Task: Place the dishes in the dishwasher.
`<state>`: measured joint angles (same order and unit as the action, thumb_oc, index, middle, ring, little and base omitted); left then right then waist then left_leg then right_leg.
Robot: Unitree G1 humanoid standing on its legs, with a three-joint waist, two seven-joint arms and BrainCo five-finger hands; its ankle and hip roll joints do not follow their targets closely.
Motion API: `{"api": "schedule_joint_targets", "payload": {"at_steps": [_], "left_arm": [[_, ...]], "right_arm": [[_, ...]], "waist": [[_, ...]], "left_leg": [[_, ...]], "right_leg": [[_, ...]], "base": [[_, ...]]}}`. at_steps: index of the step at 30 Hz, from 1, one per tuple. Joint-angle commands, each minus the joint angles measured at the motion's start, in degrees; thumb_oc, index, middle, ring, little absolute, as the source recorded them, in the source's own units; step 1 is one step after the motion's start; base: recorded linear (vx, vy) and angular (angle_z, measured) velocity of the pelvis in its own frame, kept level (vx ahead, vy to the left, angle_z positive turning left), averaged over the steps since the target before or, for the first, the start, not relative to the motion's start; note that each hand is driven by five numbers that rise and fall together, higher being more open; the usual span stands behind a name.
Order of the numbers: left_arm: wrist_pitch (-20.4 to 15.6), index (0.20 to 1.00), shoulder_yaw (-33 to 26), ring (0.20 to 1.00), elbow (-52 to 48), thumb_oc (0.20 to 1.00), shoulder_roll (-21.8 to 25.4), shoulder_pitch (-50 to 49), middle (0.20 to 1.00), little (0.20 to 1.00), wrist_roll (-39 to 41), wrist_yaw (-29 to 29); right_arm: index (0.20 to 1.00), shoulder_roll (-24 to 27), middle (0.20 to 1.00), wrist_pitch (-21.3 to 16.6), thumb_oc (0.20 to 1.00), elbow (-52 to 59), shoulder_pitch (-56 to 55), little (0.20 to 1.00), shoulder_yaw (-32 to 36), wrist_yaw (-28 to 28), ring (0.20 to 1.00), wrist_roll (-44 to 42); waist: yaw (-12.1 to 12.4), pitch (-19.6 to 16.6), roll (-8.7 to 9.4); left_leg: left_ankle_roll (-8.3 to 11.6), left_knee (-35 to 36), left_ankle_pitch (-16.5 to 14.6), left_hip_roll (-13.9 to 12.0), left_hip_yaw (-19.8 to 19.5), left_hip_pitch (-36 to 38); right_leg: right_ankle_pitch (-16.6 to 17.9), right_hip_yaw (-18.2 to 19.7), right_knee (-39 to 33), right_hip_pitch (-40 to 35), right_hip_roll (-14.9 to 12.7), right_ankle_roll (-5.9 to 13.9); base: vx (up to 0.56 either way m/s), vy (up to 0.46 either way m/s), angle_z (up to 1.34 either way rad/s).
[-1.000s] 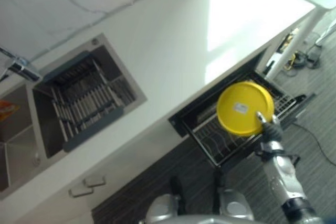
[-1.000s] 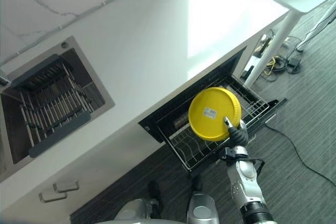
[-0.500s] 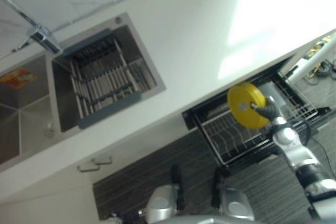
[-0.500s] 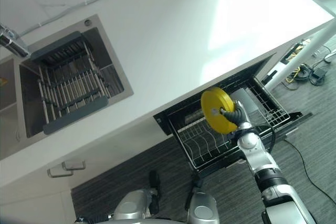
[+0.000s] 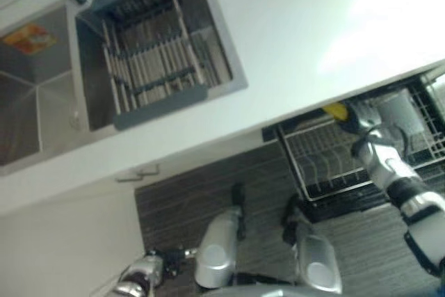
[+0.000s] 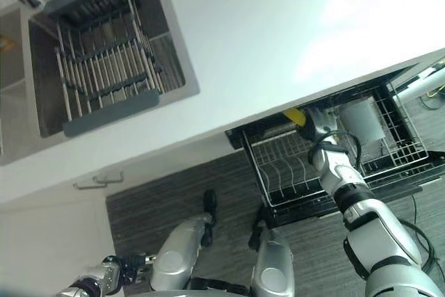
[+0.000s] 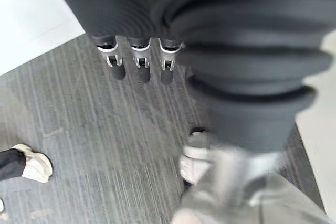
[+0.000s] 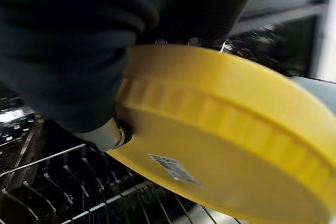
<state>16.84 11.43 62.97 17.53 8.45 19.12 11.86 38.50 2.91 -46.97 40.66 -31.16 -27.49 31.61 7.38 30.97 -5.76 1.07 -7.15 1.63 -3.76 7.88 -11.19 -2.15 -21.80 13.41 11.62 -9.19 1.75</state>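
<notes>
From the eye views, the right hand holds the yellow plate over the back edge of the dishwasher rack, under the worktop.

Right wrist view: fingers grip the plate's rim, plate tilted above the rack wires.

Left wrist view: left hand hangs relaxed over the floor.

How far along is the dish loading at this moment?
Done: the dishwasher rack is pulled out. In hand: the right robot hand grips the yellow plate just above the rack's tines, not yet seated. The left robot hand hangs open over the floor. Left: setting the plate into the rack.
</notes>
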Motion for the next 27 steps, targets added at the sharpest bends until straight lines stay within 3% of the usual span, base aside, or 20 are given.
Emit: {"api": "schedule_joint_targets", "payload": {"at_steps": [1, 4, 5, 7, 13, 21, 27], "left_arm": [[0.0, 1.000, 2.5, 1.000, 0.7, 1.000, 0.5, -1.2, 1.000, 1.000, 1.1, -0.6], [-1.9, 1.000, 3.4, 1.000, 0.5, 1.000, 0.2, 0.1, 1.000, 1.000, 0.9, -0.5], [-6.8, 1.000, 4.4, 1.000, 0.1, 1.000, 0.0, 0.6, 1.000, 1.000, -0.7, -1.3], [-9.0, 1.000, 5.7, 1.000, -0.9, 1.000, -0.2, 1.8, 1.000, 1.000, 0.5, -2.5], [-14.9, 1.000, 10.6, 1.000, -3.7, 1.000, -0.8, 5.0, 1.000, 1.000, -3.2, -5.8], [-18.2, 1.000, 17.4, 1.000, -7.4, 1.000, -0.7, 8.8, 1.000, 1.000, -12.1, -14.1], [-21.1, 1.000, 18.8, 1.000, -8.5, 1.000, -0.6, 10.3, 1.000, 1.000, -10.4, -16.4]], "right_arm": [[0.200, 0.3, 0.200, 2.1, 0.200, 0.3, 1.4, 0.200, -2.6, -7.6, 0.200, 4.3], [0.200, 0.1, 0.200, 4.6, 0.200, -1.5, 4.1, 0.200, -5.1, -13.3, 0.200, 6.1], [0.200, -0.1, 0.200, 6.0, 0.200, -2.6, 5.3, 0.200, -6.0, -16.2, 0.200, 4.6], [0.200, -0.8, 0.200, 7.6, 0.200, -3.5, 5.8, 0.200, -6.6, -19.4, 0.200, 3.2], [0.200, -2.2, 0.200, 10.7, 0.200, -5.3, 7.3, 0.200, -6.9, -22.1, 0.200, -1.4], [0.200, -3.6, 0.200, 14.1, 0.200, -6.2, 6.5, 0.200, -5.8, -27.8, 0.200, -2.4], [0.200, -3.8, 0.200, 14.2, 0.200, -7.9, 6.3, 0.200, -4.0, -35.4, 0.200, -5.4]], "waist": [[0.4, -3.2, 1.31], [0.8, -1.7, 0.53], [1.0, -1.2, 0.03], [0.9, -1.2, -0.43], [0.8, -1.2, -0.99], [-1.2, -1.2, -1.34], [-1.9, -1.2, -1.86]], "left_leg": [[-1.04, -4.2, -6.4, 1.6, -2.7, -1.5], [-1.32, -5.8, -6.2, 2.2, -3.2, -4.1], [-1.43, -6.8, -6.2, 2.4, -3.2, -6.1], [-1.76, -7.5, -6.1, 2.9, -3.2, -8.4], [-2.41, -9.5, -6.1, 3.4, -3.0, -13.8], [-3.03, -11.3, -6.5, 3.3, -1.3, -18.1], [-3.43, -14.6, -7.5, 3.3, -0.8, -22.4]], "right_leg": [[-9.3, 2.9, 9.6, -0.3, -1.9, 1.93], [-9.5, 3.2, 11.8, 2.4, -2.2, 1.81], [-9.7, 3.4, 13.1, 4.4, -2.3, 1.64], [-9.9, 3.7, 14.6, 7.0, -2.3, 1.56], [-10.2, 4.5, 18.1, 13.2, -2.6, 1.60], [-10.4, 6.5, 21.1, 19.0, -2.5, 1.82], [-11.4, 7.3, 24.4, 23.2, -2.6, 1.19]], "base": [[0.03, -0.009, 0.16], [-0.06, 0.051, 0.10], [-0.06, 0.075, -0.02], [-0.06, 0.066, 0.00], [-0.05, 0.031, 0.01], [-0.04, 0.059, -0.10], [-0.04, 0.034, -0.08]]}}
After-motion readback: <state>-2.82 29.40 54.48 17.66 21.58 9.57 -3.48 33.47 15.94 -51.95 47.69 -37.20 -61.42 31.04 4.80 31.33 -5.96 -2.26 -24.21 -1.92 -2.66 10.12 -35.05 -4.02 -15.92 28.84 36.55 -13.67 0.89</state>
